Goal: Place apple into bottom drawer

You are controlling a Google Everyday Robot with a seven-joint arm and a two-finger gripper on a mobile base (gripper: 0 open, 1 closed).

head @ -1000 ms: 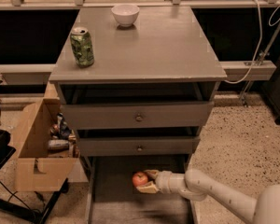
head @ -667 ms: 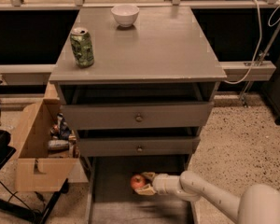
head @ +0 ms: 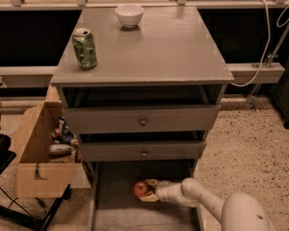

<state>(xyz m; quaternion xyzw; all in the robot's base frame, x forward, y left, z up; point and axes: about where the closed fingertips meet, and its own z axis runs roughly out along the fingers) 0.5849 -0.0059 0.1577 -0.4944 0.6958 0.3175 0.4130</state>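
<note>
The small red-orange apple (head: 141,189) is low inside the open bottom drawer (head: 115,211), the grey tray pulled out under the two knobbed drawers. It sits near the drawer's middle, close to the floor. My gripper (head: 148,190) reaches in from the right, its pale fingers (head: 151,182) above and below the apple's right side, closed on it. My white arm (head: 202,202) runs off to the lower right.
A green can (head: 85,48) and a white bowl (head: 129,15) stand on the grey cabinet top (head: 159,47). An open cardboard box (head: 38,153) with clutter sits on the floor to the left. Speckled floor lies to the right.
The gripper with the apple has moved slightly left and lower inside the bottom drawer. The arm has stretched further in.
</note>
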